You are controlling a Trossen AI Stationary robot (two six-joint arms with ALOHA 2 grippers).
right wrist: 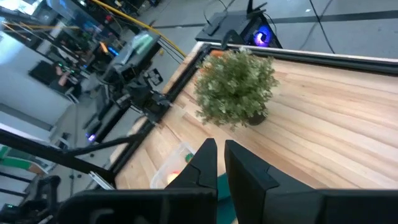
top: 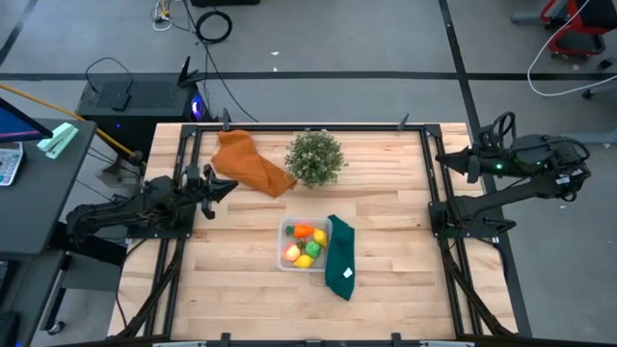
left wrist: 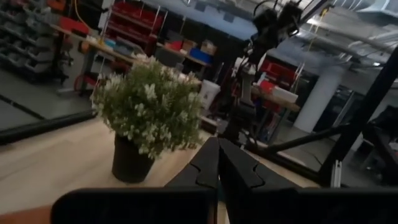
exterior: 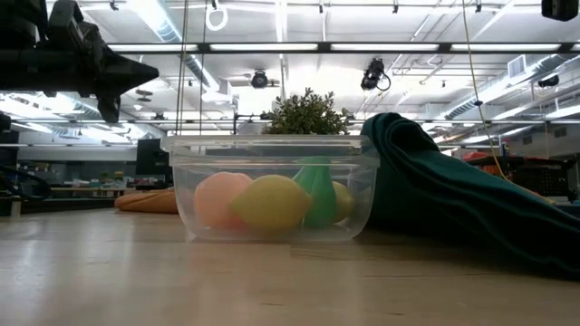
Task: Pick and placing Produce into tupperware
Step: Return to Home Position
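Produce (top: 305,247) lies gathered in the clear tupperware (top: 282,231) at mid-table, peach (exterior: 220,200), lemon (exterior: 270,205) and a green piece (exterior: 317,188) showing through its wall, with the dark green cloth (top: 340,258) against one side. The left gripper (top: 220,187), near the table's left edge, has its fingers pressed together on nothing. The right gripper (top: 451,159), at the right edge, is closed to a sliver and likewise empty. Homing well probably means folding each arm up and outward, passing clear of the potted plant (top: 315,157) and the container.
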